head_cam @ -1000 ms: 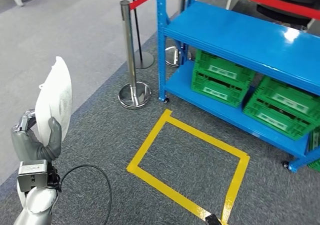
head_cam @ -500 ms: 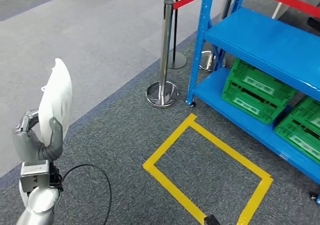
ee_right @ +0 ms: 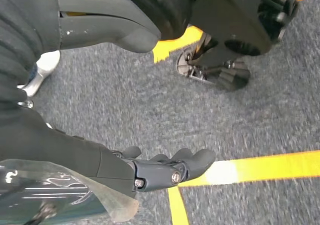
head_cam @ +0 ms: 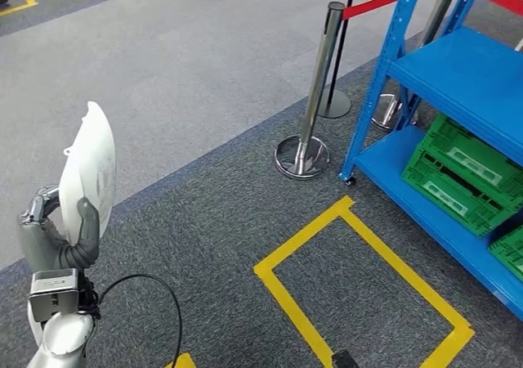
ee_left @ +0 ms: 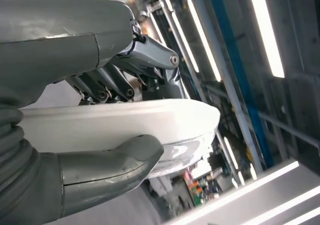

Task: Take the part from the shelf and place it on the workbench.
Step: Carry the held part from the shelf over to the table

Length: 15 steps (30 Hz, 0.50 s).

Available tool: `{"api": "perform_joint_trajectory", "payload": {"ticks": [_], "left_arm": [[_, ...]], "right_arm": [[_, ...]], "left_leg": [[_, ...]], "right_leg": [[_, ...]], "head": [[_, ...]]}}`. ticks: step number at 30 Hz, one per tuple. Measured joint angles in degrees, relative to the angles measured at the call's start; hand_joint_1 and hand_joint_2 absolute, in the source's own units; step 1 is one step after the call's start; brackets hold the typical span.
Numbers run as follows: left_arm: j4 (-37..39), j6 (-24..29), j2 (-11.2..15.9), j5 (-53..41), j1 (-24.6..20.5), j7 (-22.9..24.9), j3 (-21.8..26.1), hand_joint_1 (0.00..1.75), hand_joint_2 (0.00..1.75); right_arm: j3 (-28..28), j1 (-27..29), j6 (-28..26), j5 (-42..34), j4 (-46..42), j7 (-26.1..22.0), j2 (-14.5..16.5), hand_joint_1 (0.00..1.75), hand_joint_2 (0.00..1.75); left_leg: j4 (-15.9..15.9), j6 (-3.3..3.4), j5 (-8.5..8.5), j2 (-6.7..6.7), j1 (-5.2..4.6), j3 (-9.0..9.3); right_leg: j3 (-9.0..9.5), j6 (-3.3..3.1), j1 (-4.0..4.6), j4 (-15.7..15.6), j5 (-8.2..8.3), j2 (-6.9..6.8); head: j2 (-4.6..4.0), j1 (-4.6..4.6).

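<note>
One thin, curved white plastic shell [head_cam: 89, 172], shaped like a shallow dish, stands on edge in the left hand [head_cam: 59, 237], raised beside the robot's left shoulder and well clear of the blue metal shelf [head_cam: 459, 82]. The thick grey thumb [ee_left: 113, 167] presses one face while the darker fingers [ee_left: 113, 82] clamp the other, gripping near the lower rim. It looks light and fairly stiff, though glossy and probably slick, so a grip across the rim, close to the middle, seems safest; a thin edge like that could crack if knocked. Hanging low over the grey carpet [ee_right: 151, 110], the right hand [ee_right: 151, 170] holds nothing, fingers loosely extended.
</note>
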Motion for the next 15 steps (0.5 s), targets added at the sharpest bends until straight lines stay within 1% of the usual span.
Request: {"api": "perform_joint_trajectory", "payload": {"ticks": [1, 2, 3, 4, 5, 6, 7, 8, 9, 10, 11, 12, 13, 14, 15], "left_arm": [[-0.01, 0.01, 0.04, 0.0, 0.03, -0.02, 0.01, 1.75, 1.75], [-0.01, 0.02, 0.08, 0.01, 0.13, -0.02, 0.03, 1.75, 1.75], [-0.02, 0.05, 0.11, 0.0, 0.12, -0.03, 0.05, 1.75, 1.75], [-0.03, 0.07, 0.1, 0.0, 0.03, -0.04, 0.06, 1.75, 1.75], [-0.03, 0.09, 0.04, -0.01, -0.04, -0.05, 0.06, 1.75, 1.75], [-0.03, 0.1, -0.01, -0.01, -0.12, -0.06, 0.05, 1.75, 1.75], [-0.02, 0.1, -0.06, -0.01, -0.11, -0.05, 0.05, 1.75, 1.75], [-0.01, 0.1, -0.08, -0.02, -0.03, -0.06, 0.04, 1.75, 1.75], [-0.01, 0.11, -0.08, -0.02, 0.02, -0.06, 0.04, 1.75, 1.75], [0.0, 0.11, -0.08, -0.02, 0.06, -0.06, 0.04, 1.75, 1.75], [0.0, 0.13, -0.08, -0.02, 0.08, -0.07, 0.04, 1.75, 1.75], [0.0, 0.14, -0.08, -0.02, 0.07, -0.07, 0.04, 1.75, 1.75], [-0.01, 0.15, -0.06, -0.03, 0.04, -0.05, 0.05, 1.75, 1.75], [-0.01, 0.19, -0.04, -0.04, 0.01, -0.04, 0.04, 1.75, 1.75], [-0.01, 0.21, 0.0, -0.06, 0.02, -0.04, 0.04, 1.75, 1.75]], "right_arm": [[0.01, -0.04, 0.01, 0.01, 0.0, -0.02, 0.03, 0.0, 1.75], [0.04, -0.1, 0.01, 0.01, 0.0, -0.02, 0.06, 0.0, 1.75], [0.08, -0.14, 0.01, 0.02, 0.0, -0.05, 0.09, 0.0, 1.75], [0.14, -0.16, 0.01, 0.03, 0.0, -0.08, 0.13, 0.0, 1.75], [0.2, -0.13, 0.0, 0.03, 0.0, -0.11, 0.14, 0.0, 1.75], [0.26, -0.08, -0.02, 0.04, 0.0, -0.15, 0.14, 0.0, 1.75], [0.3, -0.01, -0.04, 0.04, 0.0, -0.17, 0.14, 0.0, 1.75], [0.33, 0.05, -0.06, 0.05, 0.0, -0.2, 0.14, 0.0, 1.75], [0.37, 0.1, -0.08, 0.05, 0.0, -0.21, 0.14, 0.0, 1.75], [0.4, 0.12, -0.08, 0.07, 0.0, -0.22, 0.13, 0.0, 1.75], [0.45, 0.12, -0.07, 0.09, 0.0, -0.25, 0.13, 0.0, 1.75], [0.49, 0.13, -0.07, 0.1, 0.02, -0.26, 0.13, 0.0, 1.75], [0.51, 0.12, -0.07, 0.13, 0.04, -0.28, 0.13, 0.0, 1.75], [0.53, 0.11, -0.07, 0.17, 0.06, -0.29, 0.14, 0.0, 1.75], [0.54, 0.12, -0.07, 0.23, 0.08, -0.28, 0.15, 0.0, 1.75]], "left_leg": [[-0.42, 0.24, 0.06, -0.73, -0.03, 0.0], [-0.81, 0.46, 0.22, -1.41, 0.1, 0.16], [-1.23, 0.77, 0.41, -2.11, 0.3, 0.39], [-1.63, 1.07, 0.59, -2.81, 0.53, 0.63], [-1.83, 1.3, 0.69, -3.45, 0.73, 0.79], [-1.86, 1.48, 0.69, -4.2, 0.8, 0.8], [-1.83, 1.56, 0.66, -5.0, 0.82, 0.8], [-1.78, 1.59, 0.63, -5.83, 0.84, 0.83], [-1.69, 1.56, 0.59, -6.73, 0.88, 0.86], [-1.53, 1.44, 0.5, -7.61, 0.97, 0.91], [-1.28, 1.22, 0.35, -8.47, 1.11, 0.94], [-0.92, 0.9, 0.13, -9.26, 1.17, 0.85], [-0.43, 0.58, -0.05, -10.02, 1.24, 0.57], [-0.07, 0.25, -0.13, -10.7, 1.32, 0.25], [0.09, -0.08, -0.07, -11.38, 1.4, -0.07]], "right_leg": [[0.22, 0.27, 0.03, -0.18, -0.1, -0.74], [0.34, 0.53, -0.02, -0.2, -0.36, -0.69], [0.17, 0.75, -0.08, 0.39, -0.92, 0.42], [-0.68, 0.93, -0.14, 2.22, -2.02, 2.12], [-2.2, 1.02, -0.22, 5.13, -3.48, 4.14], [-4.3, 1.1, -0.24, 9.08, -5.11, 5.59], [-6.51, 1.21, -0.23, 12.89, -6.33, 6.17], [-8.1, 1.32, -0.24, 15.26, -6.59, 6.35], [-8.89, 1.43, -0.27, 15.78, -5.75, 6.43], [-8.47, 1.51, -0.36, 13.84, -3.75, 6.58], [-7.17, 1.61, -0.54, 10.22, -1.2, 7.15], [-5.72, 1.73, -0.8, 6.59, 0.63, 8.63], [-4.36, 1.71, -1.04, 3.59, 1.74, 10.07], [-3.51, 1.63, -1.2, 1.82, 2.07, 11.22], [-3.16, 1.43, -1.2, 1.33, 1.75, 11.79]], "head": [[0.0, -0.01], [0.0, 0.02], [0.0, 0.01], [0.0, 0.13], [0.0, 0.27], [0.0, 0.38], [0.0, 0.52], [0.0, 0.54], [0.0, 0.54], [0.0, 0.56], [0.0, 0.55], [0.0, 0.58], [0.0, 0.56], [0.0, 0.55], [0.0, 0.54]]}}
